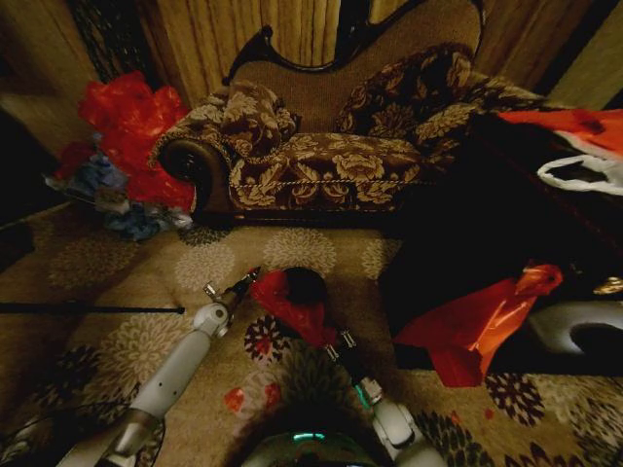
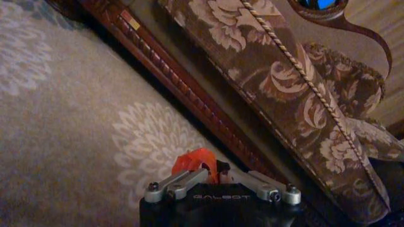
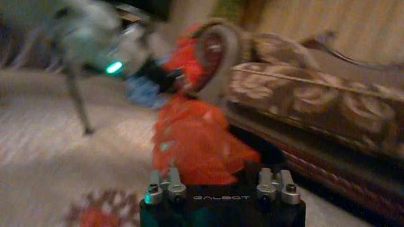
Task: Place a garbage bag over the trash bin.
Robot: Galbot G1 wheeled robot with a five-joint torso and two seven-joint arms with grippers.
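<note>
Garbage bag stretched between both arms over trash bin on the carpet; left gripper pinches an edge, right gripper is open. Bag partly covers the rim; seating remains

Dim room; floral carpet; brocade sofa against wood-panelled wall.
</note>
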